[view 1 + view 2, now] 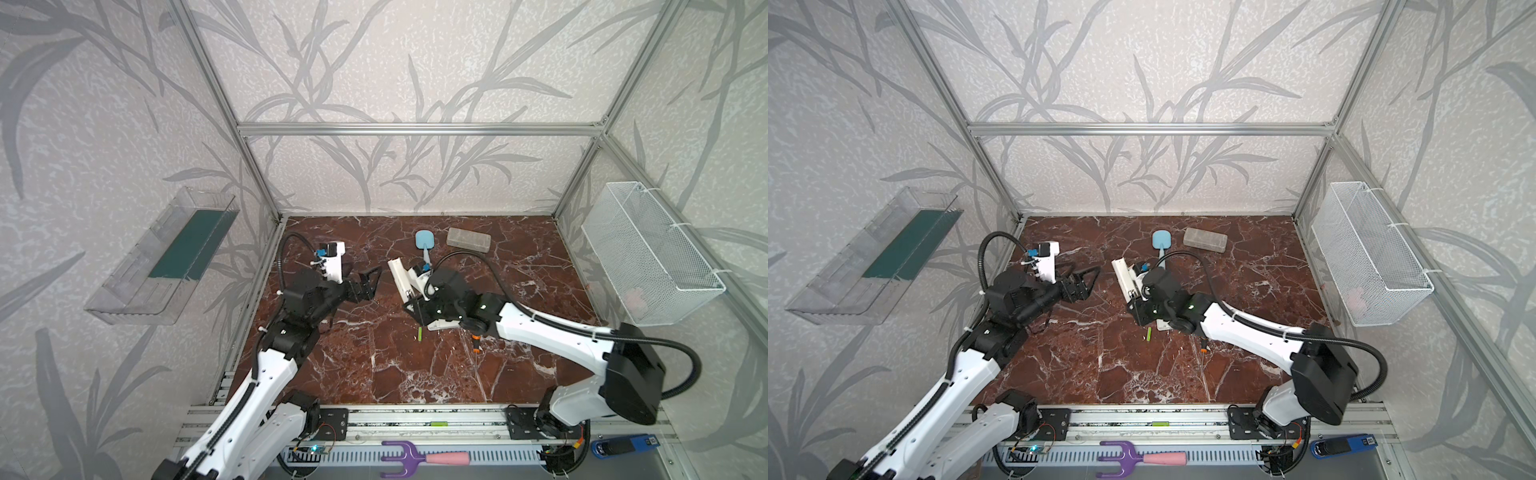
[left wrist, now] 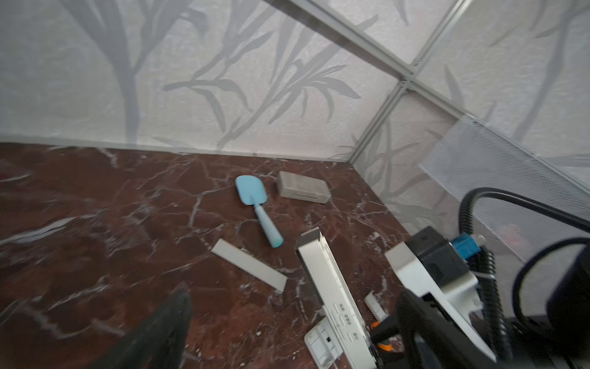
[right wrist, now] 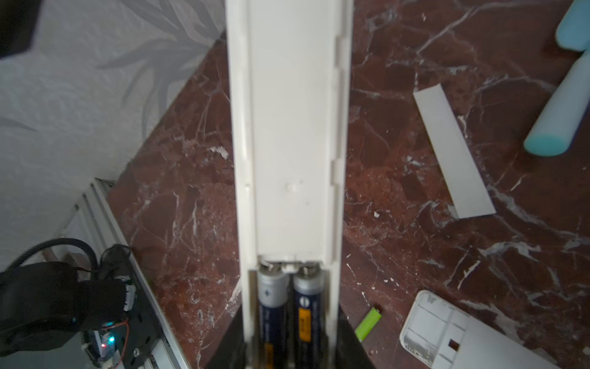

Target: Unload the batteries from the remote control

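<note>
While the right gripper [image 3: 290, 349] clamps the remote [image 3: 293, 127] by its lower end, back side up and tilted above the table [image 1: 374, 365], two dark batteries [image 3: 274, 303] sit side by side in its open bay. One green battery [image 3: 368, 324] lies loose on the table, just beside a second remote [image 3: 447, 338]. What seems to be the cover [image 3: 453, 150] lies apart. The left gripper [image 1: 370, 284] hangs spread wide, holding nothing.
</note>
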